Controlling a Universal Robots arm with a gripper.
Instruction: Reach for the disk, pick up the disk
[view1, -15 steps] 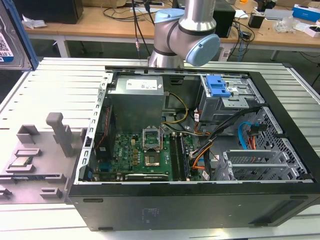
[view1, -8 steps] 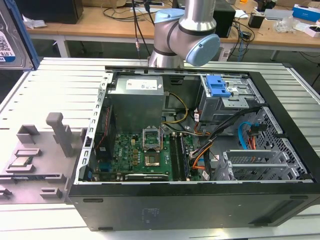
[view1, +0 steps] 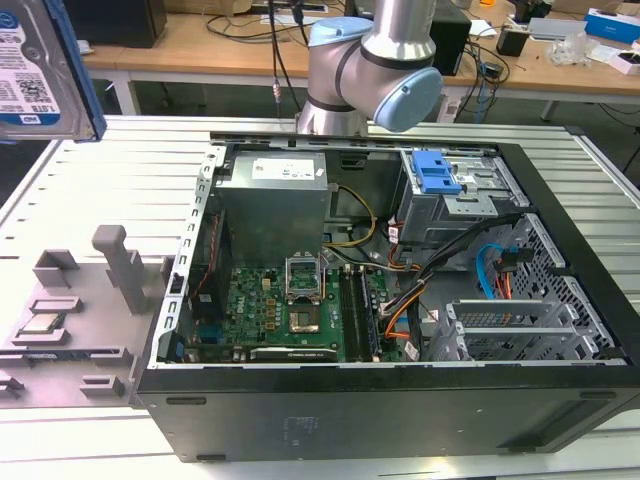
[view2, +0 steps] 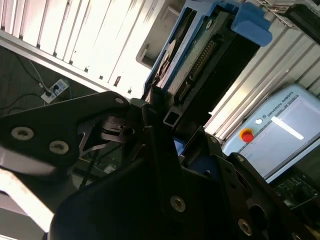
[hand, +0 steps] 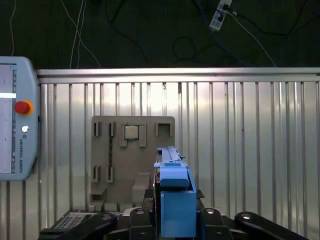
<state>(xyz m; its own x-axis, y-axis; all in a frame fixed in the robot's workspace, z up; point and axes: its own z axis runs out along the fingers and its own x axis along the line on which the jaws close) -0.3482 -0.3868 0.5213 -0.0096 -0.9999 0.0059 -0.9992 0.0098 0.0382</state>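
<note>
The disk (view1: 35, 70) hangs high at the exterior view's left, close to the camera, with its white-and-blue label and a blue rail showing. In the first wrist view the disk (hand: 172, 185) stands edge-on, blue rail up, clamped in my gripper (hand: 172, 202), well above the slatted table. The second wrist view shows the disk (view2: 200, 55) from its connector side, with my gripper (view2: 162, 112) shut on its near end. Black fingers (view2: 160, 150) press against it.
An open computer case (view1: 380, 300) lies on the slatted metal table (view1: 100, 190), with a blue bracket (view1: 435, 172) in its drive bay. A grey fixture plate (hand: 132, 160) with a small CPU chip (hand: 131, 132) lies below the disk. A teach pendant (hand: 15, 120) rests at the table's edge.
</note>
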